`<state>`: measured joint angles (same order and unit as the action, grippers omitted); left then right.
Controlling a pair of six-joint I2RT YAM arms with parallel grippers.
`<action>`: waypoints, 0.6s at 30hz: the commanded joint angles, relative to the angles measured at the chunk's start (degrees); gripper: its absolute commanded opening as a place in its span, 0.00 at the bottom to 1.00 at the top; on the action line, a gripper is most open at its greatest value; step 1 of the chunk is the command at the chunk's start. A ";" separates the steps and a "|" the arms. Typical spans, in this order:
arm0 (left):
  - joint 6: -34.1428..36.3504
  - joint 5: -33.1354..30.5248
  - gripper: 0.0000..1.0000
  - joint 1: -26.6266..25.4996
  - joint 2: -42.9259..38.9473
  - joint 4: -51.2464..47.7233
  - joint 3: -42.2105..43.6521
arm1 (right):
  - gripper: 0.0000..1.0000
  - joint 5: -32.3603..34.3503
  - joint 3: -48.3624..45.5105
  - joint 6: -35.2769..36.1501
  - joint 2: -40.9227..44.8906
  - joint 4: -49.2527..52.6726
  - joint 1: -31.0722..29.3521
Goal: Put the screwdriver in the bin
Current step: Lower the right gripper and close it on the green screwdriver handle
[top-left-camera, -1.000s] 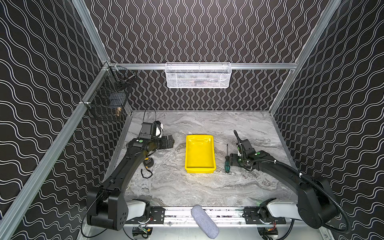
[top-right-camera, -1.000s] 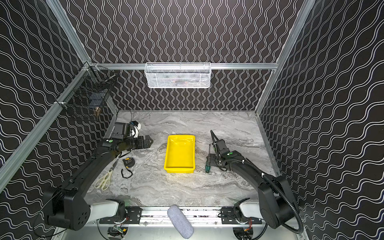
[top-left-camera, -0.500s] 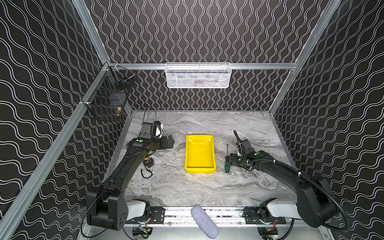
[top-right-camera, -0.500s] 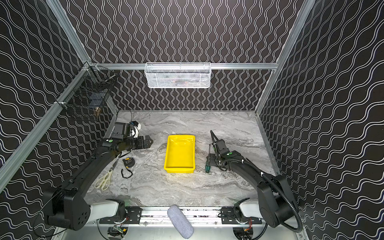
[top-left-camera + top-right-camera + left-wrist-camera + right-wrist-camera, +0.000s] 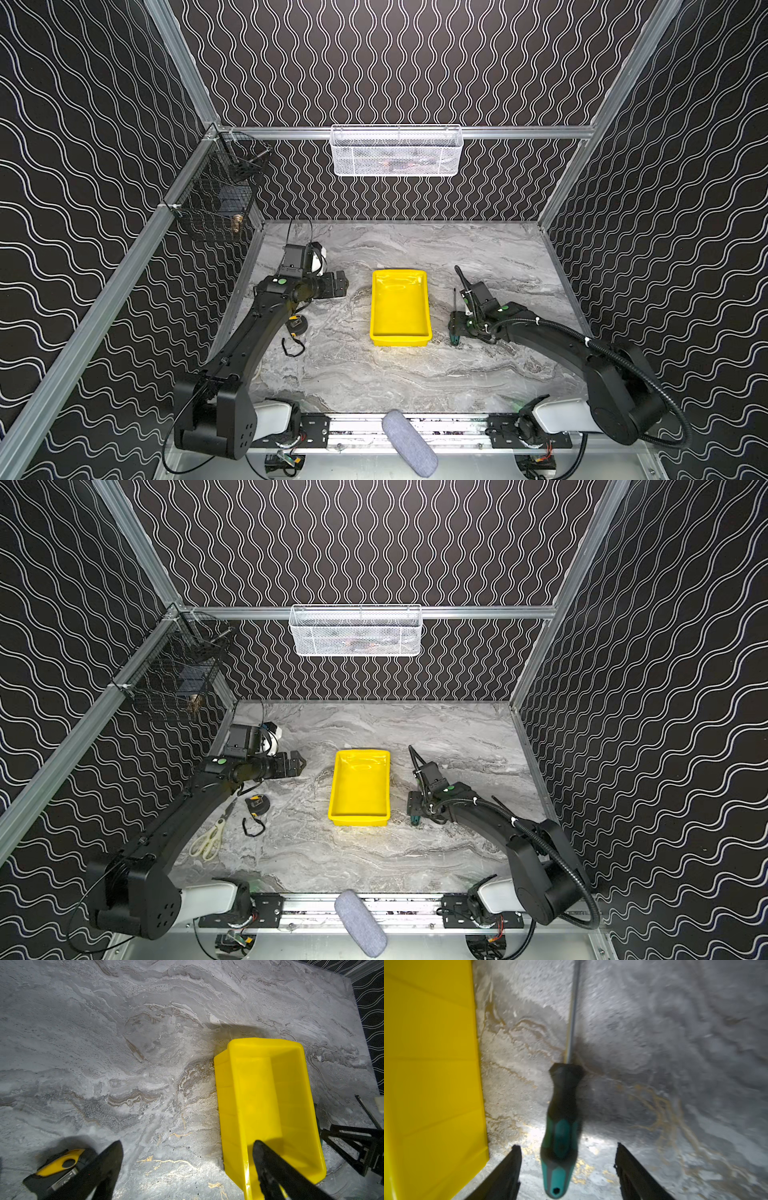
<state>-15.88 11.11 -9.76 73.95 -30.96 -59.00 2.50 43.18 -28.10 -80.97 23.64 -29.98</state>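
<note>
Now the screwdriver [image 5: 560,1126] lies just beside the bin [image 5: 431,1064], outside it. The right gripper [image 5: 567,1146] is apart around it, not touching. The left gripper [image 5: 187,1142], across the bin, is apart too.

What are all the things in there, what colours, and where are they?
screwdriver: one, green and black, on the table right of the bin
bin: one, yellow, mid-table, empty
tape measure: one, black and yellow, left of the bin
scissors: one pair, cream handles, beside the left arm
mesh basket: one, white, on the back rail
wire basket: one, black, on the left rail
fuzzy cylinder: one, grey, front edge
table: one, grey marble
left gripper: one, black, open, left of the bin
right gripper: one, black, open around the screwdriver handle, not touching
</note>
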 commanded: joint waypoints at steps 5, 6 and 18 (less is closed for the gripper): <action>1.38 0.66 0.99 0.00 0.08 -0.50 -0.75 | 0.67 0.87 1.25 -1.74 -3.80 -2.87 -1.47; 1.34 0.71 0.99 0.04 0.07 -0.50 -0.76 | 0.66 0.75 1.38 -1.79 -4.08 -3.05 -1.56; 1.28 1.67 0.99 0.05 0.34 -0.60 -0.85 | 0.60 0.74 0.86 -1.96 -6.39 -3.95 -2.02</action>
<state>-15.86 11.99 -9.76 74.04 -31.16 -59.24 2.70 44.23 -29.12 -87.22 20.82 -31.86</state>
